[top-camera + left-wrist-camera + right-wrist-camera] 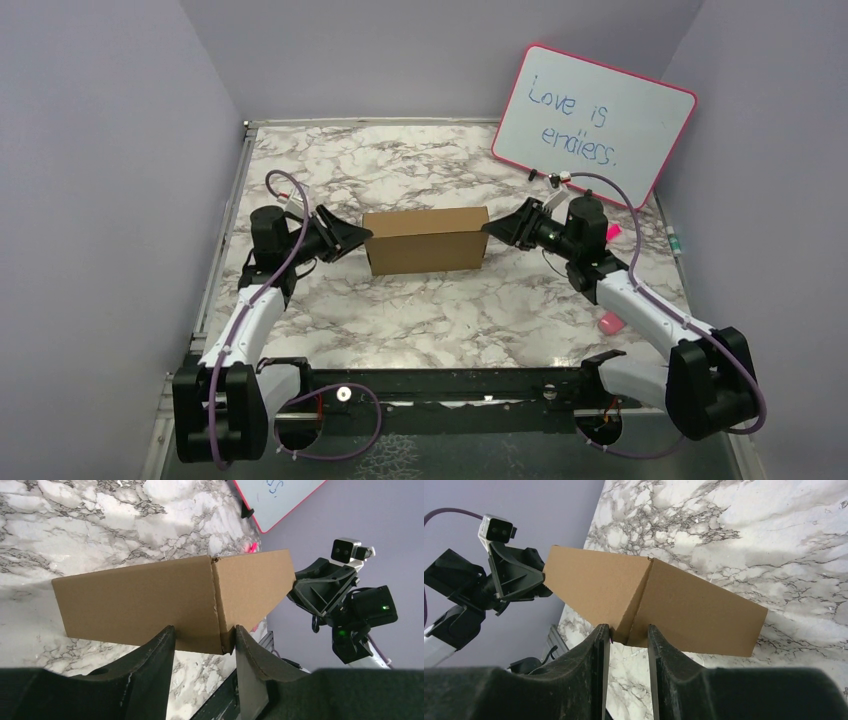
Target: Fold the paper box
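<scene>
The paper box [425,240] is a closed, shallow brown cardboard box standing on its long side mid-table. My left gripper [356,238] is at its left end. In the left wrist view the gripper [202,630] is open, its jaws astride the box's [140,600] near vertical corner, which touches the right finger [245,645]. My right gripper [493,228] is at the box's right end. In the right wrist view the gripper [626,629] is open, with the box's [694,610] corner just between the fingertips.
A pink-framed whiteboard [594,122] leans at the back right. A small pink object [609,322] lies near the right arm and another [613,232] sits behind its wrist. Grey walls enclose the marble table [420,310].
</scene>
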Robot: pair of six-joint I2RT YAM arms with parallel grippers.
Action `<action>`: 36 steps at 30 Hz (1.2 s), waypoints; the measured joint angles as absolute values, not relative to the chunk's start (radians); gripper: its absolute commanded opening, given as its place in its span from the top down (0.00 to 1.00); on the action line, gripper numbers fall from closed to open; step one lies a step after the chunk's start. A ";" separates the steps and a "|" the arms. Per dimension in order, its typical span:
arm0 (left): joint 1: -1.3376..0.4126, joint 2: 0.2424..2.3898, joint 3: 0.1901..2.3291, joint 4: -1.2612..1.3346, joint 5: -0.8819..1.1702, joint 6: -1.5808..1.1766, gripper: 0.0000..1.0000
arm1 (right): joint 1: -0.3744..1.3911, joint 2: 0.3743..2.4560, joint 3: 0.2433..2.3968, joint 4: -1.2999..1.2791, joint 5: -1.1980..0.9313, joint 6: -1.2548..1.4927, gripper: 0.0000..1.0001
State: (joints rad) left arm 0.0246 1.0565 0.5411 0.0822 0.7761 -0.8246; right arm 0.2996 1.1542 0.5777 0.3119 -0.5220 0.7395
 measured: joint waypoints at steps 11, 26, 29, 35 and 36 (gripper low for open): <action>0.066 1.077 0.458 0.246 0.838 -0.922 0.72 | 0.286 1.160 0.585 0.319 -0.557 0.735 0.64; 0.076 1.077 0.485 0.192 0.838 -0.891 0.74 | 0.252 1.263 0.639 0.343 -0.645 0.832 0.54; 0.076 1.075 0.493 0.174 0.838 -0.878 0.74 | 0.247 1.275 0.639 0.354 -0.664 0.860 0.48; 0.082 1.068 0.510 0.136 0.837 -0.850 0.74 | 0.240 1.278 0.646 0.352 -0.691 0.884 0.42; 0.083 1.067 0.512 0.132 0.837 -0.848 0.74 | 0.240 1.278 0.651 0.351 -0.695 0.884 0.41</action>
State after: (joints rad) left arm 0.0830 1.0672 0.5121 0.1318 0.8371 -0.8478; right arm 0.2401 1.2781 0.6514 0.3511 -0.6949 0.8845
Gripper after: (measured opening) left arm 0.407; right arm 0.579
